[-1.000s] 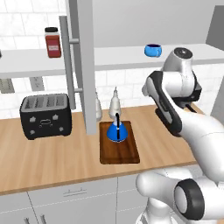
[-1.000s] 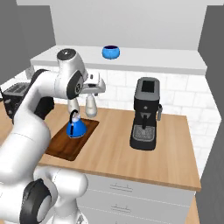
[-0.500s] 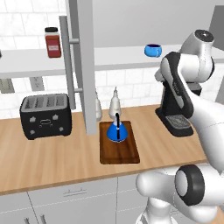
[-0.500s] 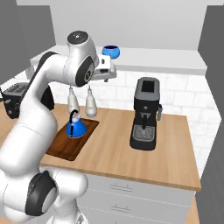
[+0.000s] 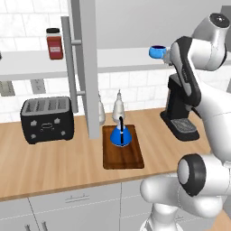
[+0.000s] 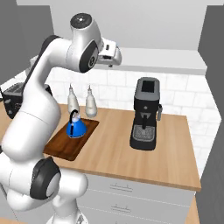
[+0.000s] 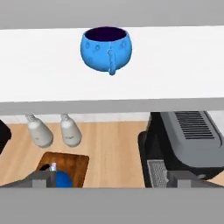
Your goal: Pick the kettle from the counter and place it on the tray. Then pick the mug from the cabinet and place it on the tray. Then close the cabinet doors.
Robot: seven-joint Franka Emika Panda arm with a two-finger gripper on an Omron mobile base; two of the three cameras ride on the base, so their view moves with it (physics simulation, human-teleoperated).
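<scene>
- One blue mug (image 7: pixel 106 47) sits on the cabinet's white shelf (image 7: pixel 175 65), its loop handle turned toward the hand camera; the kettle (image 5: pixel 121 135) already rests on the tray (image 5: pixel 122 155) on the counter (image 5: pixel 49 162).
- The mug looks small, rigid and light, with a glazed and probably slippery surface; pinching across the round body or over the rim beside the handle seems the surest hold.
- The tool (image 6: pixel 114 53), raised to shelf height, stands with jaws spread wide, holding nothing and short of the mug.

white tile wall (image 5: pixel 144 85), pale drawers (image 6: pixel 131 192)
</scene>
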